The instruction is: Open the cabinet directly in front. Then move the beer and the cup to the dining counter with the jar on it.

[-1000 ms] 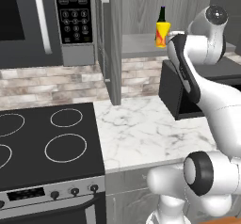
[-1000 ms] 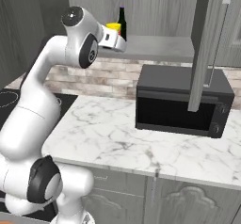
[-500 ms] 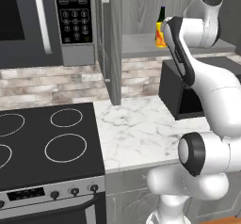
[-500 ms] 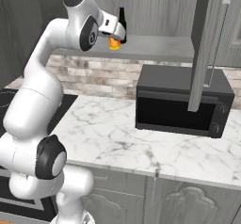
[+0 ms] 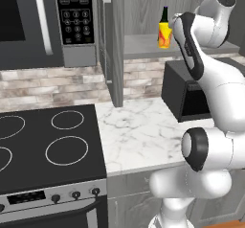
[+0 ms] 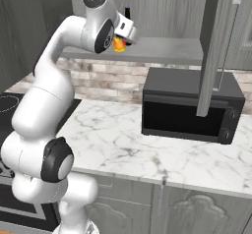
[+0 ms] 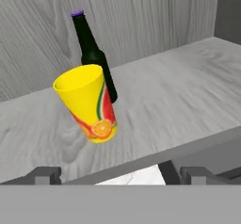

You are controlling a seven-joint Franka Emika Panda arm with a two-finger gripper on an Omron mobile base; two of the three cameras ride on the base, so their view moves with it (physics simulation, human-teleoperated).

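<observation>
The end effector (image 7: 110, 172) hung with its fingers spread apart, gripping nothing, level with the front edge of the open cabinet's shelf (image 7: 188, 100). Just beyond it on that shelf stood the yellow cup (image 7: 88, 101), with the dark beer bottle (image 7: 94, 53) close behind it.

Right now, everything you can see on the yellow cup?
The cup is bright yellow and tapers toward its base, with a red and green stripe and an orange slice printed on its side. It looks like smooth plastic, open-topped, nothing visible inside. It stands upright on the grey wood-grain cabinet shelf, directly in front of the dark bottle. Nothing grips it.
</observation>
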